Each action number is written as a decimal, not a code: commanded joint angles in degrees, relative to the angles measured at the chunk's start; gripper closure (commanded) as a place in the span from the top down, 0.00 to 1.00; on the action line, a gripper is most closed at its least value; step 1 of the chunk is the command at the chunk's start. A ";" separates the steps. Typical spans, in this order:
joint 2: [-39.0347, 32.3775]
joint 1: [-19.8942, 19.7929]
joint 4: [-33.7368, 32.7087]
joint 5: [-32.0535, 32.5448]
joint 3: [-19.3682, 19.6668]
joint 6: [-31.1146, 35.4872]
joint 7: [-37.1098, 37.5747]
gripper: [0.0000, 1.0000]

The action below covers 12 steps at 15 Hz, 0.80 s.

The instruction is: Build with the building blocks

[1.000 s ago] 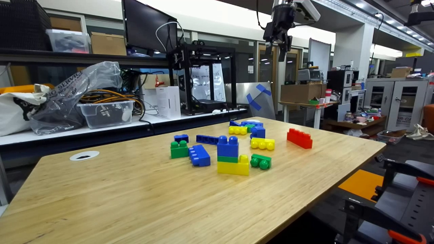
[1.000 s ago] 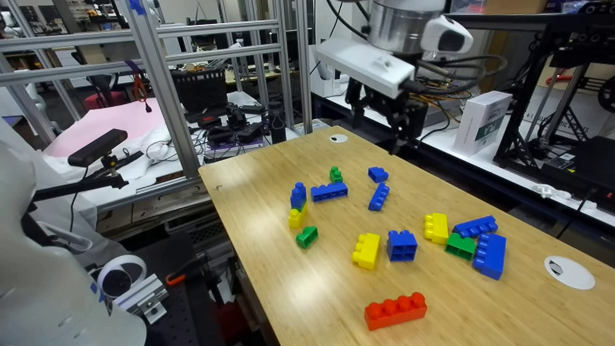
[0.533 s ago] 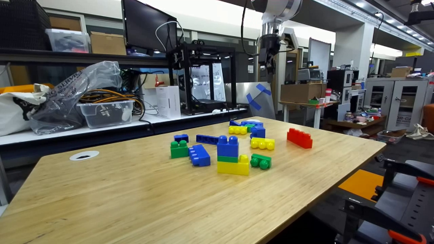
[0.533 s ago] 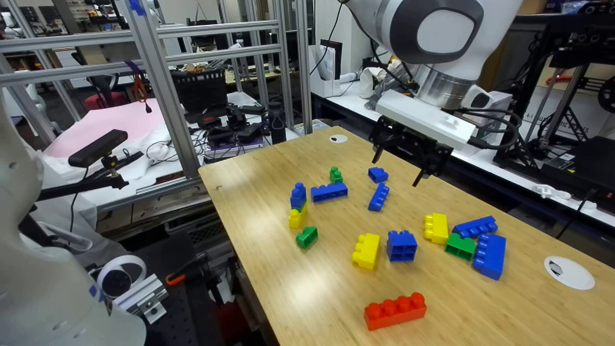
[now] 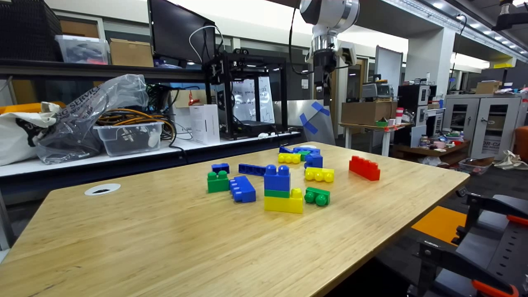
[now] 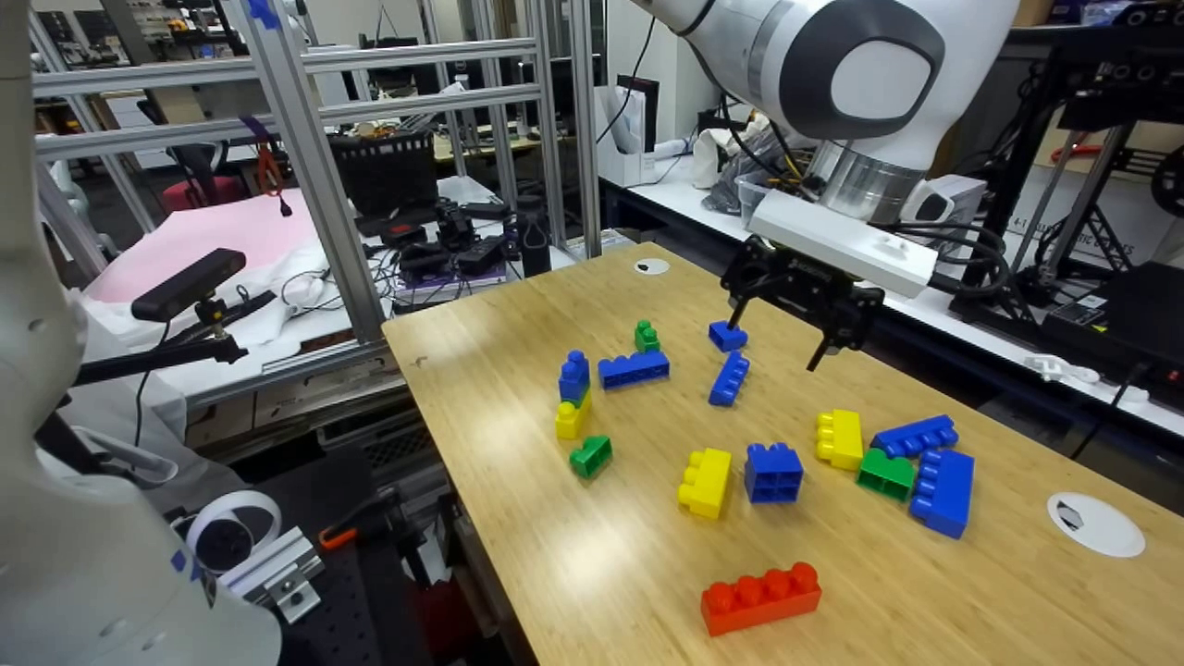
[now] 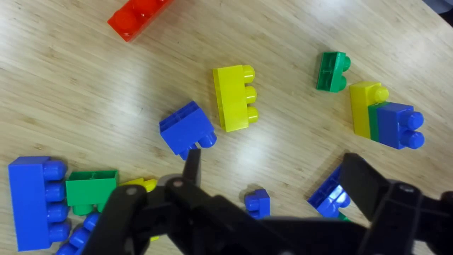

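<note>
A stack of a yellow brick (image 5: 283,205), a thin green brick (image 5: 276,193) and a blue brick (image 5: 277,181) stands upright on the table; the wrist view shows it at right (image 7: 389,124). My gripper (image 6: 773,347) is open and empty, high above the far part of the table. In the wrist view my gripper (image 7: 271,156) has its fingers wide apart, one partly covering a blue brick (image 7: 329,198). Loose on the table are a red brick (image 6: 761,599), a yellow brick (image 6: 706,483), a blue block (image 6: 773,474), a small green brick (image 6: 591,457) and several others.
A yellow brick (image 6: 840,439), a green brick (image 6: 886,474) and blue bricks (image 6: 943,493) lie close together near a white table cap (image 6: 1097,524). Past the table's far edge is a shelf with a black-framed machine (image 5: 247,95). A metal frame (image 6: 310,166) stands behind one end.
The gripper has come down and turned over the table, moving mostly in the first half second and only slightly since. The bricks and the stack have not moved.
</note>
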<state>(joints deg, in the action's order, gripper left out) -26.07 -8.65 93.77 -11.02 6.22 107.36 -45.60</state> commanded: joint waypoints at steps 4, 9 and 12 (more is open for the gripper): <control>-2.23 -1.07 -2.94 3.14 -1.88 -0.32 0.80 1.00; -15.59 0.31 -17.77 11.34 -4.13 -1.60 0.11 1.00; -24.44 1.35 -25.63 15.06 -5.73 -2.29 -1.07 1.00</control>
<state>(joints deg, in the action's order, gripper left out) -42.95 -7.55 77.25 0.60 1.63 107.83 -45.28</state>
